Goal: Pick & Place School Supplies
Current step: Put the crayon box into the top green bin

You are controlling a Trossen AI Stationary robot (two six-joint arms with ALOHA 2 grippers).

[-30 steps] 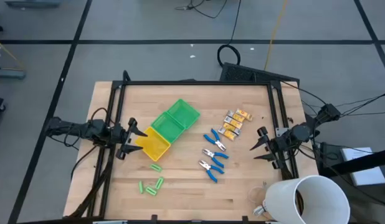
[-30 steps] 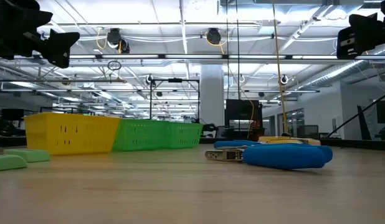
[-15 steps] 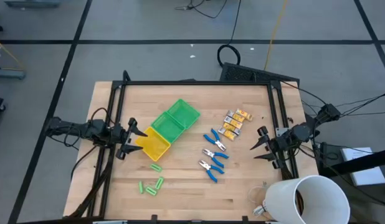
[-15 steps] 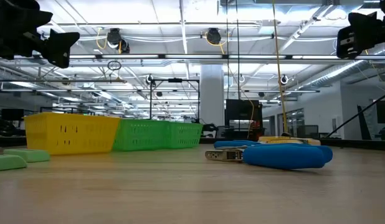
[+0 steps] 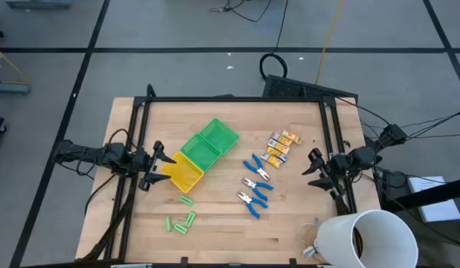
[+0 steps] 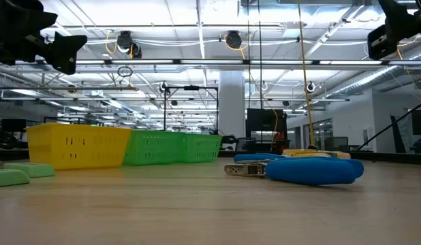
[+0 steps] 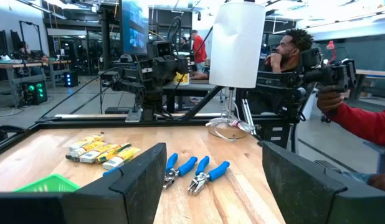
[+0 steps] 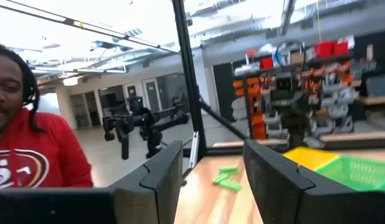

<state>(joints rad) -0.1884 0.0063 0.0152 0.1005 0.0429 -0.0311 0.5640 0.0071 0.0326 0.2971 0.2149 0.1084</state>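
The school supplies (image 5: 257,179) lie untouched mid-table, between tray (image 5: 200,155) and right edge. Only the right claw (image 5: 317,171) has shifted slightly at that edge, fingers apart; the left claw (image 5: 157,165) waits open opposite. Picking seems barely begun.

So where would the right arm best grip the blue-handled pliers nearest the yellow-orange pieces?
Probably across both blue handles of the blue-handled pliers, coming straight down from above. They lie flat on the wooden table, handles spread apart, but jaws closing across them should hold; the metal nose looks too small.

Pale matt wood table (image 5: 289,216), perforated plastic tray (image 5: 215,138), blue rubbery-handled tools (image 5: 256,182)
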